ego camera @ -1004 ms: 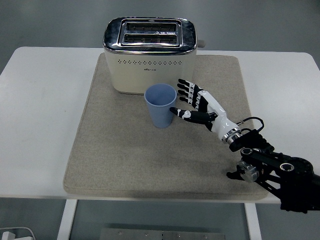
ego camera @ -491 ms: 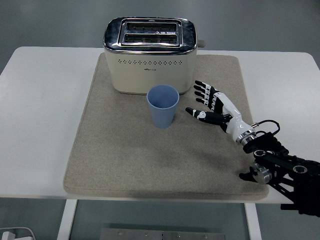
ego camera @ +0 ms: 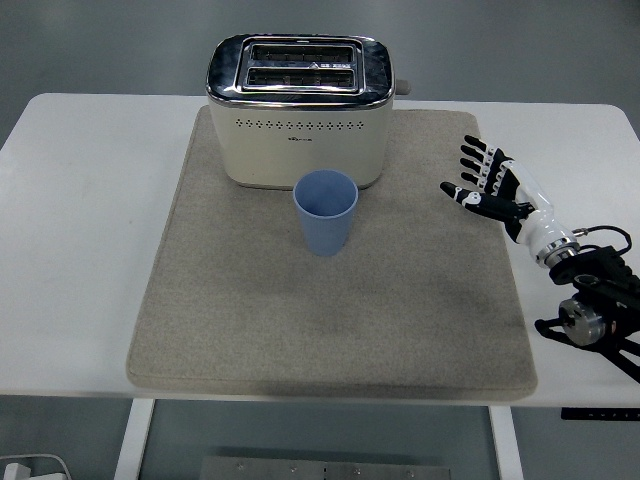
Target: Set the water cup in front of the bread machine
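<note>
Right hand (ego camera: 492, 185) hangs over the mat's (ego camera: 240, 320) right edge, fingers (ego camera: 474, 160) spread, thumb out toward the left, holding nothing. Cup (ego camera: 325, 212) stands upright well to the hand's left, apart from it, on the mat. Toaster (ego camera: 298, 112) sits just behind the cup, farther out and to the hand's left; the cup rim overlaps the toaster's front face in view, contact can't be told. Mat lies on the white surface (ego camera: 80, 200). Black arm (ego camera: 595, 305) enters from the right edge.
</note>
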{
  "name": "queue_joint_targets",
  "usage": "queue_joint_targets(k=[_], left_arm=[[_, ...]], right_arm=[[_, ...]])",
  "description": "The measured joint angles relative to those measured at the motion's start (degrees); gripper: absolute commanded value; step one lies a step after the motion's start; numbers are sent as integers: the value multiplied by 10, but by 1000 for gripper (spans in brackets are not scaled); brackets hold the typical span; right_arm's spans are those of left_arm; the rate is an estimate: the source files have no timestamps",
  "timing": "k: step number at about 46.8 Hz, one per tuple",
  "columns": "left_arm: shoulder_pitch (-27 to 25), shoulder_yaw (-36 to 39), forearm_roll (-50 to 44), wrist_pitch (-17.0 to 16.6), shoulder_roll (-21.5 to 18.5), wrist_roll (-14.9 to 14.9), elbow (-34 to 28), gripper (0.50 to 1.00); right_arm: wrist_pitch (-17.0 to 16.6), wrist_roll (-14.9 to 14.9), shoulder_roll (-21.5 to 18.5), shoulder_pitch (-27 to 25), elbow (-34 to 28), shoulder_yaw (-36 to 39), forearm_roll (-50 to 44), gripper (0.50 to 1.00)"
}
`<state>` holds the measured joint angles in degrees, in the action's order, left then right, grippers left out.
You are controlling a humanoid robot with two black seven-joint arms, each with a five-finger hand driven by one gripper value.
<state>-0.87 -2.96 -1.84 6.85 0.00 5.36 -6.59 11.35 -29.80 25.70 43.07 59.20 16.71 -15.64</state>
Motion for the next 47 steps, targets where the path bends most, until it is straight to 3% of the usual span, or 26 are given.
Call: queue_joint_targets(k=[9, 22, 32, 47], left_arm=[[0, 0, 0, 0, 0, 0, 0, 1000], [0, 0, 0, 0, 0, 0, 0, 1000], [0, 0, 0, 0, 0, 0, 0, 1000], [0, 0, 0, 0, 0, 0, 0, 1000]], right_arm=[[-19, 24, 15, 35, -6, 1, 68, 915], [-36, 26, 18, 60, -10, 2, 82, 913], [-78, 27, 16, 81, -32, 1, 105, 915], [-145, 62, 16, 88, -91, 0, 155, 915]])
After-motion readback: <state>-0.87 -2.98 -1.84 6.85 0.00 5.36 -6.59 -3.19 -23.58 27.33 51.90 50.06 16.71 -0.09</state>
